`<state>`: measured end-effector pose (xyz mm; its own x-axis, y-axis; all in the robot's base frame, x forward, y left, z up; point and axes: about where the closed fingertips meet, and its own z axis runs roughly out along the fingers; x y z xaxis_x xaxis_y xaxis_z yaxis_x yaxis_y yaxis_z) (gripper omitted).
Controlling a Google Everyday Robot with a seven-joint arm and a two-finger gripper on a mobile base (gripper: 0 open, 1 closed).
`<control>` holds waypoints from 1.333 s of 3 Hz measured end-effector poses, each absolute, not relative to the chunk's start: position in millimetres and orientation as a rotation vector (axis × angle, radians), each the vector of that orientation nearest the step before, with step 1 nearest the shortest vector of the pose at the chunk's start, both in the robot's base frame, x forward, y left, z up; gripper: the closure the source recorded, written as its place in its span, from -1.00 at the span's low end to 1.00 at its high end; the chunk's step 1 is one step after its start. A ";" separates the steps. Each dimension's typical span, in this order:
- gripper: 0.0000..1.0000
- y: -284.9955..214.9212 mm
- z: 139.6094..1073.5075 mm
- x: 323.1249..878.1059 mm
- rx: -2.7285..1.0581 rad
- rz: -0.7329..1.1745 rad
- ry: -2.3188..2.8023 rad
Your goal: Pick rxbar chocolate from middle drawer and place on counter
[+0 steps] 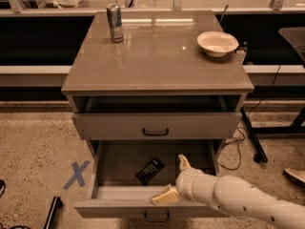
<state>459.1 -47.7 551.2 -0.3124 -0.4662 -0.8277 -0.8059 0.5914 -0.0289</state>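
Pincer [167,179] is spread wide on my feed, one pale finger [184,163] pointing up toward the back of the drawer [119,209], the other lying low along the inside of the drawer's front wall. Nothing sits between them. It hangs over the right half of the drawer, and the thick white arm [243,199] comes in from the lower right corner, crossing the drawer's right front corner.

I see the bar [149,171] lying flat on the dark drawer floor, roughly mid-width, turned at an angle so one end points to the back right and the other to the front left. White print shows on its black wrapper. It lies just left of the pincer and apart from both fingers; the upper finger is the nearer one.

That drawer is pulled well out, its pale front panel toward me with a small dark handle [156,217] low in the middle. Above it, a second drawer [200,126] sits nearly closed, with its own loop handle, and a dark gap shows between it and the counter [157,61].

On the counter, a silver can [114,23] stands upright near the back left corner, and a white bowl [217,43] rests near the right edge, well apart from the can.

Down on the speckled floor [38,142], left of the cabinet, I can make out a blue X [76,174] of tape.
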 end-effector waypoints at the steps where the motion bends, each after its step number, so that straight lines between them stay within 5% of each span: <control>1: -1.00 -55.2 505.9 473.8 -0.947 0.430 2.023; 4: -1.00 -33.0 448.2 545.2 -0.964 0.458 2.021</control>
